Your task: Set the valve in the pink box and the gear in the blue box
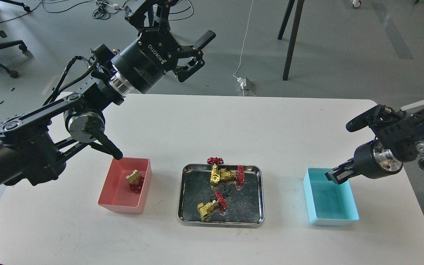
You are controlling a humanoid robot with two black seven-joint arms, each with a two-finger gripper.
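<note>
Two black gears in the steel tray lie left of the right end effector, which is closed, though whether on anything I cannot tell; left end effector open, raised.

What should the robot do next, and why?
Probably lower the right gripper into the blue box and release the gear it may be holding. One valve already lies in the pink box, while valves and tiny gears remain in the tray, and the blue box looks empty.

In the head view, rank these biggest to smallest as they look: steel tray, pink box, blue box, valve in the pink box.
1. steel tray
2. pink box and blue box, which look about alike, so I won't rank them
3. valve
</note>
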